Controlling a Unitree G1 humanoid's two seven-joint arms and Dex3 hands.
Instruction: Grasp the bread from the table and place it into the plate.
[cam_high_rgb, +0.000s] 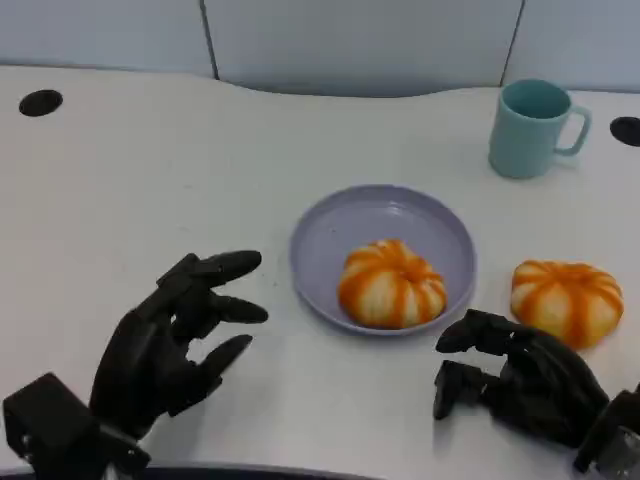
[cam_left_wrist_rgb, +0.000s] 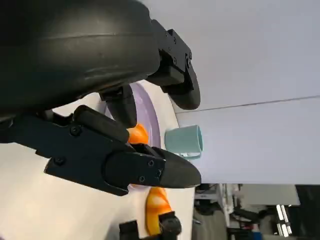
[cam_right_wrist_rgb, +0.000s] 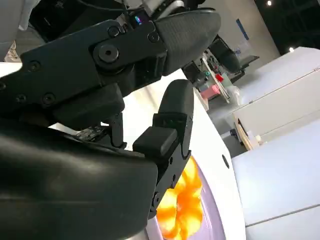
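Observation:
A striped orange-and-white bread (cam_high_rgb: 392, 284) lies in the lilac plate (cam_high_rgb: 330, 225) at the table's middle. A second, matching bread (cam_high_rgb: 566, 300) sits on the table just right of the plate. My right hand (cam_high_rgb: 515, 385) rests below that second bread, fingers curved and apart, holding nothing. My left hand (cam_high_rgb: 175, 345) lies to the plate's lower left with fingers spread, empty. The left wrist view shows the left hand (cam_left_wrist_rgb: 110, 155), the plate (cam_left_wrist_rgb: 150, 115), both breads (cam_left_wrist_rgb: 139, 135) (cam_left_wrist_rgb: 156, 210). The right wrist view shows the right hand (cam_right_wrist_rgb: 125, 100) before the plated bread (cam_right_wrist_rgb: 182, 205).
A teal mug (cam_high_rgb: 530, 128) stands at the back right, behind the plate; the left wrist view shows the mug (cam_left_wrist_rgb: 184, 141) too. Dark round holes (cam_high_rgb: 40, 102) mark the white table's far corners. A grey partition runs along the back edge.

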